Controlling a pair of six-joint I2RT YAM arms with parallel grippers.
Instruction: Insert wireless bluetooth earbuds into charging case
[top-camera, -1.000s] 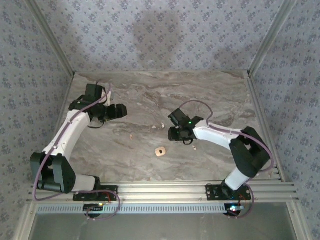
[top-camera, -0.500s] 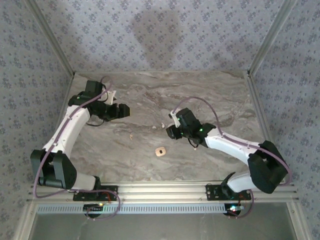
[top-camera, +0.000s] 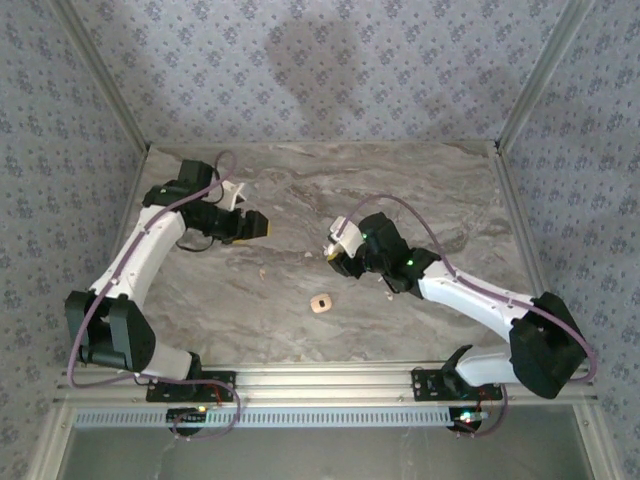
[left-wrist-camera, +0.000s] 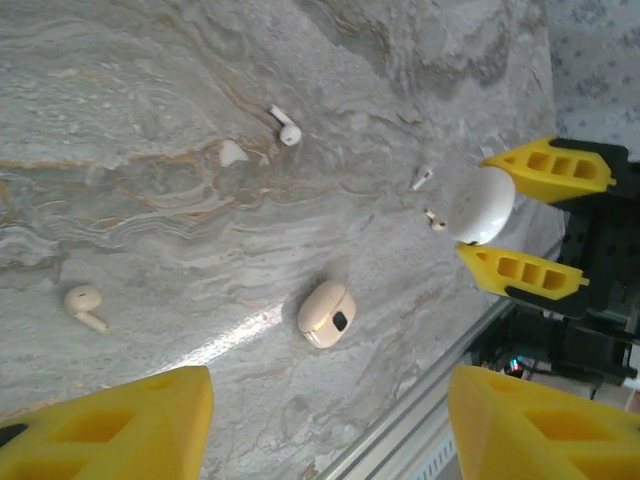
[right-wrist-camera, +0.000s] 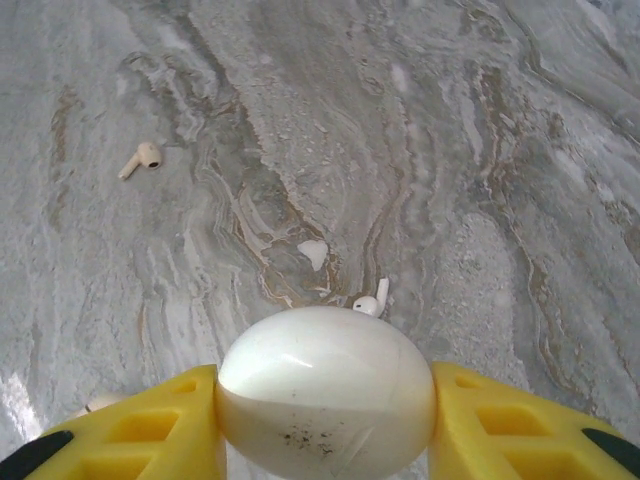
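Marble table (right-wrist-camera: 520, 150): right fingers (right-wrist-camera: 170, 425) pinch the charging case (right-wrist-camera: 325, 390); one earbud (right-wrist-camera: 368, 304) lies just beyond it, stem pointing away. Left fingers (left-wrist-camera: 130, 420), spread and empty, hover farther off.

Desk (top-camera: 420, 190) w/ a grey marble-look top, brown veins running across it. Boxed in on 3 sides: back wall (top-camera: 400, 70), left wall (top-camera: 50, 200) & right wall (top-camera: 590, 180), all grey-blue paper w/ a small repeating flower print. Metal posts at both back corners, left post (top-camera: 100, 75), right post (top-camera: 535, 75). Ribbed aluminium rails (top-camera: 330, 380) along the near edge. Soft dark shadow patch (top-camera: 315, 50) high on the back wall. Even light; bright glare streak (left-wrist-camera: 230, 335) on the desk top.
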